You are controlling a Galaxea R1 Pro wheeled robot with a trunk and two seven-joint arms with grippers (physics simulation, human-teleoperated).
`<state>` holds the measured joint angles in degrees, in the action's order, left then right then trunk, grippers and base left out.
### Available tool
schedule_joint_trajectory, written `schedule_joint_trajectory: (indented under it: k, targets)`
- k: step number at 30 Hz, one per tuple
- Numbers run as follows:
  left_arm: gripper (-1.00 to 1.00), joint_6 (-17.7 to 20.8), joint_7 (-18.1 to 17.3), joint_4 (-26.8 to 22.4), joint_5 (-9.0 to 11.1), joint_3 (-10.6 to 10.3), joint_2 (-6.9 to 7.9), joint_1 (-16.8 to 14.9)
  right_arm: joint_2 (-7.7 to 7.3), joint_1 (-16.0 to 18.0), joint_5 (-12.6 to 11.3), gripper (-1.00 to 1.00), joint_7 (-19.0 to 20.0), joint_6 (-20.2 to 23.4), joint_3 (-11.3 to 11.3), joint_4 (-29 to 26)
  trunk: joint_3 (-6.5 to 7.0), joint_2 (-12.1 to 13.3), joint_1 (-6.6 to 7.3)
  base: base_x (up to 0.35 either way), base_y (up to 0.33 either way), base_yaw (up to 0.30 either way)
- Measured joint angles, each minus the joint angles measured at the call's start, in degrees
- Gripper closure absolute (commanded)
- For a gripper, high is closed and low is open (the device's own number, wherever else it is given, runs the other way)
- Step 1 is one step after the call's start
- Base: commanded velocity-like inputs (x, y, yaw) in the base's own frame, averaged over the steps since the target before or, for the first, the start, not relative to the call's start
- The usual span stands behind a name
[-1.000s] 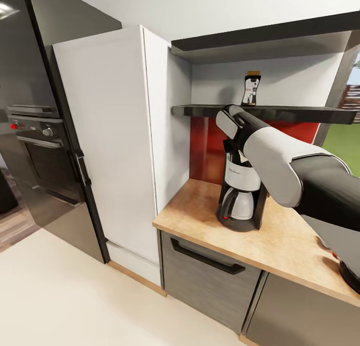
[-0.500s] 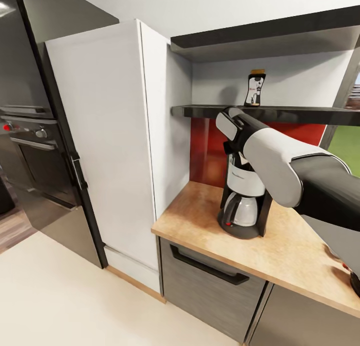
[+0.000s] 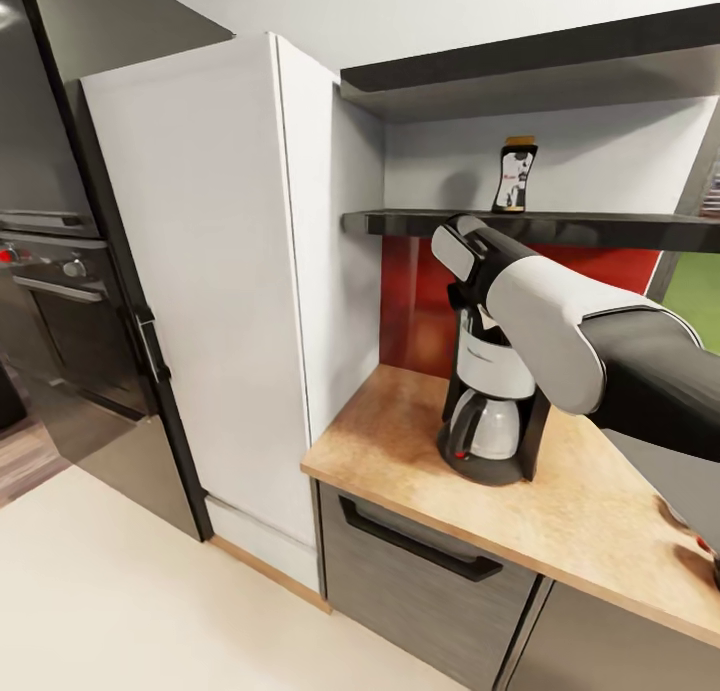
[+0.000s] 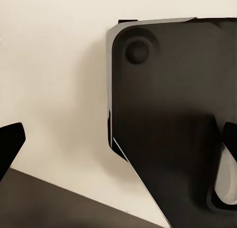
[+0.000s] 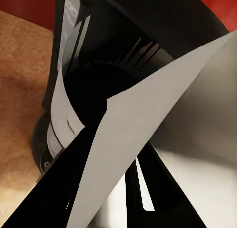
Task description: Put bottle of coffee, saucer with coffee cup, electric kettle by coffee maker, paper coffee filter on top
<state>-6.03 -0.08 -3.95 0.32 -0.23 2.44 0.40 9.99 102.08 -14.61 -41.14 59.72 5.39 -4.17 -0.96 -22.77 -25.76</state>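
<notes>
**Wooden countertop holds the coffee maker; filter placement in hand, other items outstanding**

Wood-grain countertop (image 3: 560, 511) is seen to carry the coffee maker (image 3: 488, 401), so that requirement is judged met. The right arm (image 3: 560, 321) is extended over the machine, and in the right wrist view a white paper coffee filter (image 5: 148, 134) is pinched between the dark fingers (image 5: 59, 198) of the right gripper (image 5: 106, 188), directly above the open top of the coffee maker; it is not yet laid down. The bottle of coffee (image 3: 514, 175) stands upright on the kitchen shelf (image 3: 520, 223), untouched. The left gripper (image 4: 118, 149) is spread wide with nothing between its fingers, the robot's dark base (image 4: 168, 114) and pale floor (image 4: 54, 65) lying beyond. Saucer, cup and kettle cannot be identified on the counter, so those steps are judged outstanding
</notes>
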Motion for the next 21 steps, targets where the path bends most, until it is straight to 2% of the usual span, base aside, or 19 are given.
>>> schedule_joint_trajectory:
  k: [12,21]
  targets:
    - [-1.00,0.05,0.00,0.04,0.00,0.00,-0.01,0.02,0.00,0.01,0.08,1.00,-0.07,0.00,0.12,0.00,0.00,-0.04,0.02,0.115,-0.051,0.000]
    - [-1.00,0.04,0.00,0.09,0.00,0.00,0.01,0.02,0.00,0.01,0.09,1.00,-0.75,0.00,0.10,0.91,0.00,-0.04,0.01,0.017,-0.010,0.000]
